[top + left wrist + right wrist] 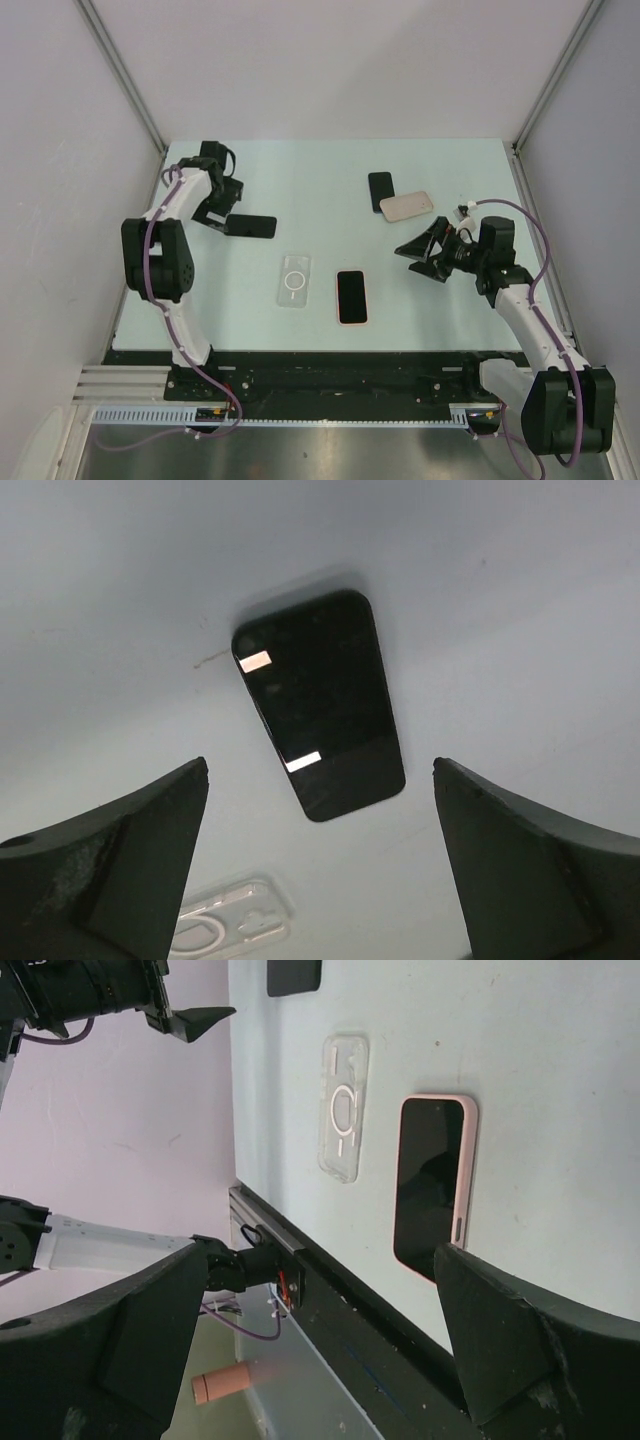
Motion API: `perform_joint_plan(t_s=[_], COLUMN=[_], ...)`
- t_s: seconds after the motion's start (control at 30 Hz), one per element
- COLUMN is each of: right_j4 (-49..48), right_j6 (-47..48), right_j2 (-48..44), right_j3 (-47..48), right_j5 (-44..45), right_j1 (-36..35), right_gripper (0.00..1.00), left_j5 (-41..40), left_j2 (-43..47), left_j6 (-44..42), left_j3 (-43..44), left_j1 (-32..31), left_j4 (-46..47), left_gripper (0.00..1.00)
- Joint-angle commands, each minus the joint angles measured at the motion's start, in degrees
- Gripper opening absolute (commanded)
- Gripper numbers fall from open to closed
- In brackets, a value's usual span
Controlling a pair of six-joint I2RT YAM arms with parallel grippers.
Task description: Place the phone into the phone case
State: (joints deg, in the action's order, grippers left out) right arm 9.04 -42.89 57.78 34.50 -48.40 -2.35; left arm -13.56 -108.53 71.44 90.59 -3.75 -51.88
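A bare black phone (251, 226) lies flat at the left of the table, screen up; it also shows in the left wrist view (320, 705). A clear phone case (293, 281) with a ring on its back lies empty near the middle, and shows in the left wrist view (225, 927) and the right wrist view (343, 1108). My left gripper (218, 212) is open and empty, hovering just above the black phone's left end (320, 767). My right gripper (418, 256) is open and empty, held above the table at the right (320, 1255).
A phone in a pink case (351, 297) lies just right of the clear case, also in the right wrist view (433, 1185). A second black phone (380, 190) and a beige case (408, 207) lie at the back right. The table's black front rail (330, 1290) runs below.
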Motion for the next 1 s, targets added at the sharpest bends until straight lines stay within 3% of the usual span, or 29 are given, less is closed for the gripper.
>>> perform_joint_plan(t_s=[0.0,0.57,0.97], right_j4=[2.6,4.3,4.2], right_j6=[2.7,5.3,6.2], right_j2=[-0.7,2.5,3.0], right_j3=[1.7,2.8,2.8], right_j5=[1.4,3.5,3.4], right_j1=[0.3,0.7,0.6], right_gripper=[1.00,1.00,1.00], left_j5=[-1.4,0.6,2.9], left_j2=[-3.5,-16.4,-19.0], left_j6=[8.9,13.4,12.8], left_j3=[3.0,16.9,16.5], left_j1=[3.2,5.1,4.5], left_j4=[-2.6,-14.6,-11.1], left_gripper=[0.98,1.00,1.00])
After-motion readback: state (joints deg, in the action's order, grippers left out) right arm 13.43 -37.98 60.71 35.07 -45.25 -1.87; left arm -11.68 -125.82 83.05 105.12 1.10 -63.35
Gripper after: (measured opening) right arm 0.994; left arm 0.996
